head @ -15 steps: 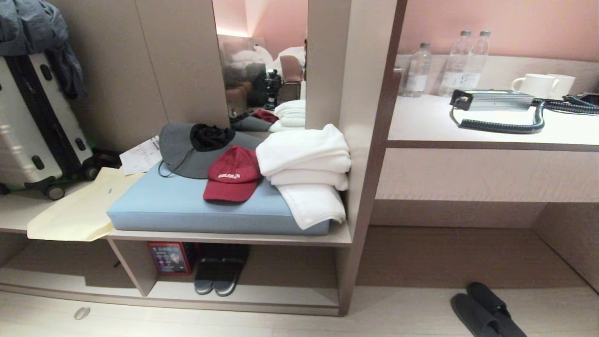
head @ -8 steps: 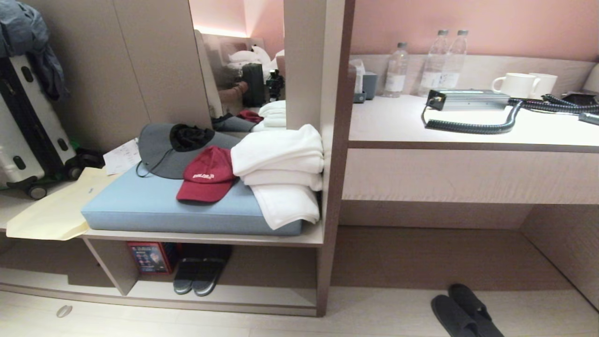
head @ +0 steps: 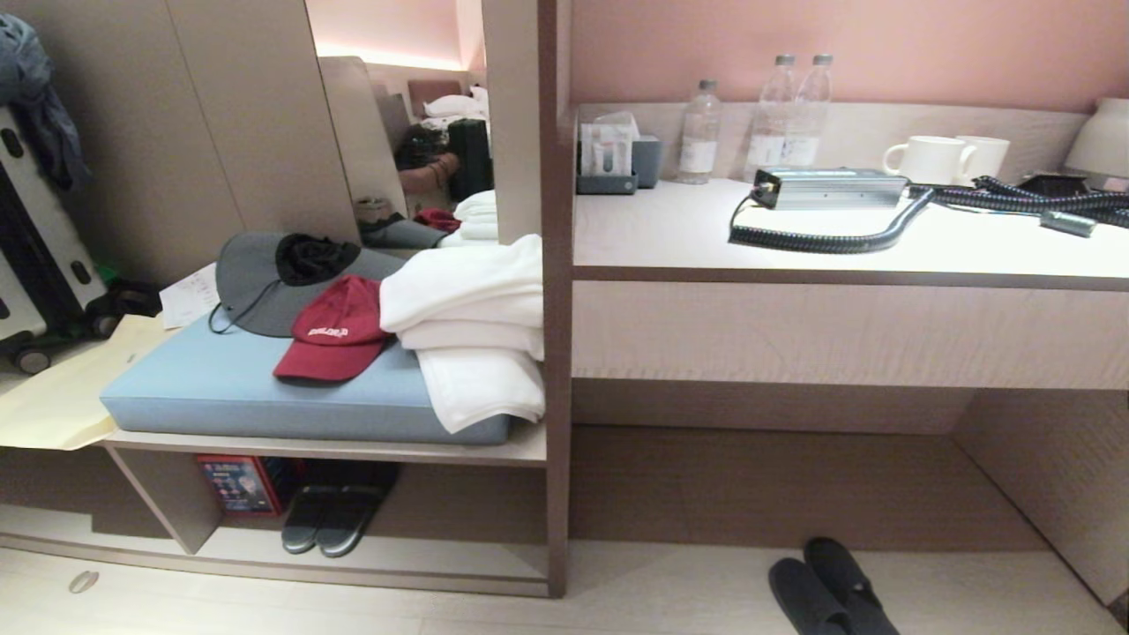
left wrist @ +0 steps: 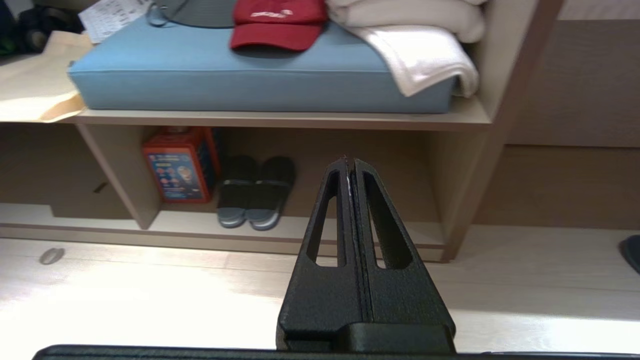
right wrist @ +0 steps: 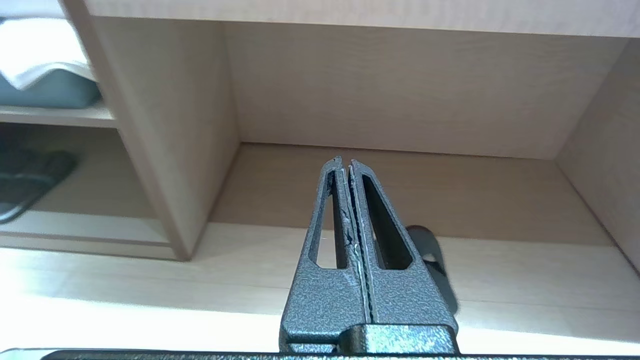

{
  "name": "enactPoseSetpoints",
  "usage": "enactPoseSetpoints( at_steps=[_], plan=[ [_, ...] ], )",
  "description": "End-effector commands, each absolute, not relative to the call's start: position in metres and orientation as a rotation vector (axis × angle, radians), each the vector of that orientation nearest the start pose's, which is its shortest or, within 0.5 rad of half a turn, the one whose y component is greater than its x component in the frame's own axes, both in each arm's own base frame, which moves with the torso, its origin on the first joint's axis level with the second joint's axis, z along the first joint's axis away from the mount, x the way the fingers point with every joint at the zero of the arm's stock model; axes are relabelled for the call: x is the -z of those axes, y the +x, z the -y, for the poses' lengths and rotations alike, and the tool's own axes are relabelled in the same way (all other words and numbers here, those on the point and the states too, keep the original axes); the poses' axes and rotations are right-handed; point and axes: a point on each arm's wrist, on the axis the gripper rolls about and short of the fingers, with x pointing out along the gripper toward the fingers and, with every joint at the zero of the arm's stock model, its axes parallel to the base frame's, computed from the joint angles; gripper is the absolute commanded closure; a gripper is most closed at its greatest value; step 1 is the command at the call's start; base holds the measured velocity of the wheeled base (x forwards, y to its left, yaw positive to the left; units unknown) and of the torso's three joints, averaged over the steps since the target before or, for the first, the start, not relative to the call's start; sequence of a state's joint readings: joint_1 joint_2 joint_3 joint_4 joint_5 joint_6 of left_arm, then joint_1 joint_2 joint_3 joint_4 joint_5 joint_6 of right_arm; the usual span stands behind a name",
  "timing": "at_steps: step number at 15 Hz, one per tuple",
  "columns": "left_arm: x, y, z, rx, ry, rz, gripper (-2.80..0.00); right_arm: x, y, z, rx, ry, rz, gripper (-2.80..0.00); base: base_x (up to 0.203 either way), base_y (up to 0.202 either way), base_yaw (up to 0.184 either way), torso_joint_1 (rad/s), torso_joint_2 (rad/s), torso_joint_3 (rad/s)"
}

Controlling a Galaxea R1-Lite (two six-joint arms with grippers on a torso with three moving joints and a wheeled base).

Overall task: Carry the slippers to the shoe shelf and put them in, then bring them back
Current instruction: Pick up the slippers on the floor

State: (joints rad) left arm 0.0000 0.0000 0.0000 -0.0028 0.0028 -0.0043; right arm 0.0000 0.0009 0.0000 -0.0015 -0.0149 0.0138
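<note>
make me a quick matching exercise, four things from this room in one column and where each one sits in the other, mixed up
Things
1. slippers
2. red cap
3. white mugs
4. closed-toe black pair

Places
A. on the blue cushion
B. on the floor under the desk
C. inside the shoe shelf, beside a red box
D. on the desk top, near the back wall

Pairs: 1-C, 2-A, 3-D, 4-B
</note>
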Motion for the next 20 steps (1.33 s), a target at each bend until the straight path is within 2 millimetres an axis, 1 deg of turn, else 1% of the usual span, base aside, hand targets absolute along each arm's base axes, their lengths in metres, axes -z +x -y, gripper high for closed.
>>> enactPoseSetpoints(
  at_steps=[1, 14, 16, 20],
  plan=[
    [-0.0758, -0.0227, -0.0001, -0.003, -0.005, 0.002, 0.0, -0.0757, -0.0227, 0.0003, 0.015, 0.014, 0.0, 0.0, 0.0, -0.197, 0.002, -0.002, 0.0, 0.002],
    [-0.0758, -0.0228, -0.0001, -0.003, -0.005, 0.003, 0.0, -0.0757, -0.0227, 0.0003, 0.015, 0.014, 0.0, 0.0, 0.0, -0.197, 0.001, 0.003, 0.0, 0.002],
    [-0.0758, -0.0228, 0.0, -0.002, -0.005, 0.003, 0.0, -0.0757, -0.0227, 0.0003, 0.015, 0.014, 0.0, 0.0, 0.0, -0.105, 0.003, 0.002, 0.0, 0.001],
    [-0.0758, -0.0228, -0.0001, -0.003, -0.005, 0.003, 0.0, -0.0757, -0.0227, 0.0003, 0.015, 0.014, 0.0, 0.0, 0.0, 0.0, 0.0, 0.0, 0.0, 0.0]
  ],
)
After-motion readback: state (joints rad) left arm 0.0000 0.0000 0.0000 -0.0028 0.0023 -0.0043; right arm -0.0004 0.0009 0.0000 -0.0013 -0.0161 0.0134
